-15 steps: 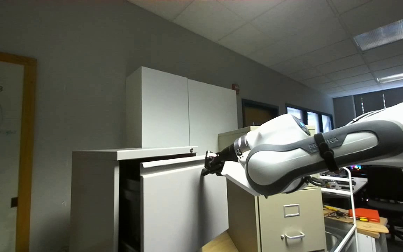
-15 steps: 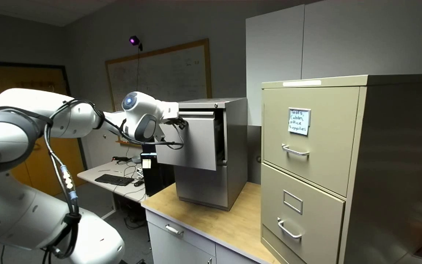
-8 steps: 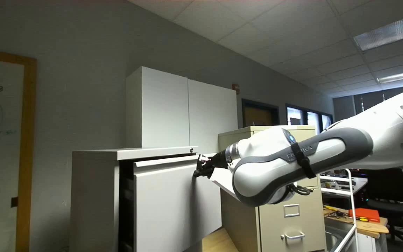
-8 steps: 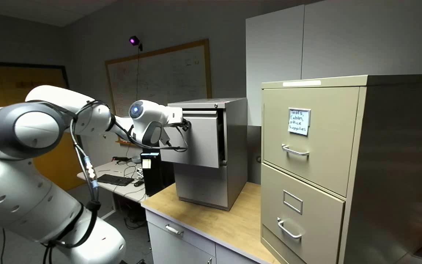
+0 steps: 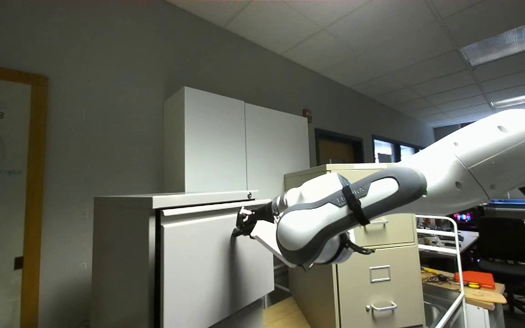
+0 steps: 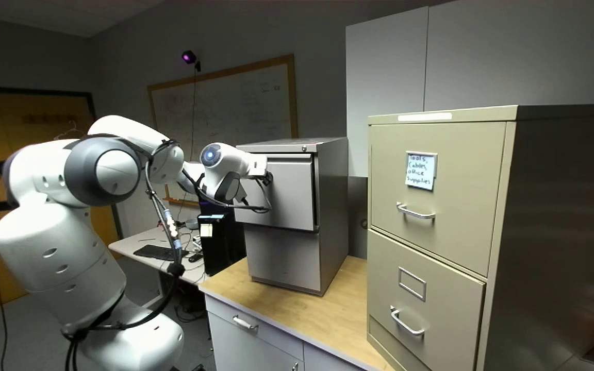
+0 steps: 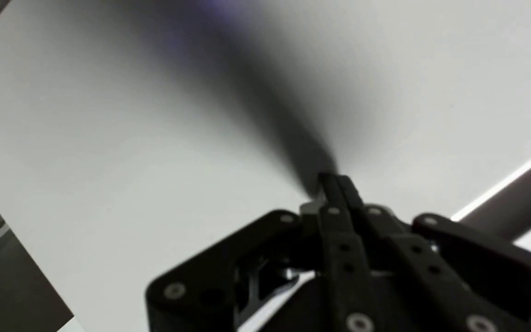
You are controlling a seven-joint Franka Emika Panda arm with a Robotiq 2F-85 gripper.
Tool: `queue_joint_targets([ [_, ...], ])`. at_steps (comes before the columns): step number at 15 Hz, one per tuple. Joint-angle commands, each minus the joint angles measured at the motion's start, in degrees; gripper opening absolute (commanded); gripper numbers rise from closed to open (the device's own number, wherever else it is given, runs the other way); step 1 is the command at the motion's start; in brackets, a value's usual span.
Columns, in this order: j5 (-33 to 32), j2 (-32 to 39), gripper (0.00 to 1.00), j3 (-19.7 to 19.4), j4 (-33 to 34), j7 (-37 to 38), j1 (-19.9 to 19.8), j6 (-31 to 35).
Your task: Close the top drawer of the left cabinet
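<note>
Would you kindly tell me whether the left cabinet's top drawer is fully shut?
No, in an exterior view the top drawer stands out from the left cabinet, with a dark gap along its side edge.

In an exterior view, the left cabinet (image 6: 333,216) stands on the counter (image 6: 351,283). The filing cabinet (image 6: 444,221) is to its right in both exterior views. The top drawer (image 6: 292,206) sits above the lower drawer (image 6: 282,260), its front slightly forward of the cabinet body. In the wrist view, the gripper (image 7: 335,179) touches this front. The cupboard (image 5: 217,141) is behind both cabinets. The desk (image 6: 127,245) is left of the counter; the keyboard (image 6: 155,252) lies on it. The whiteboard (image 6: 235,108) hangs on the wall (image 6: 323,77) behind the desk.
</note>
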Motion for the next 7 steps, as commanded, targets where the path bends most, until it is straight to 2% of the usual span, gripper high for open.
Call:
queue_joint_targets([
  [1, 0.32, 5.67, 0.04, -5.08, 6.70, 0.14, 5.51, -0.14],
  [7, 0.55, 9.30, 0.03, -10.57, 11.08, 0.25, 10.84, -1.13],
])
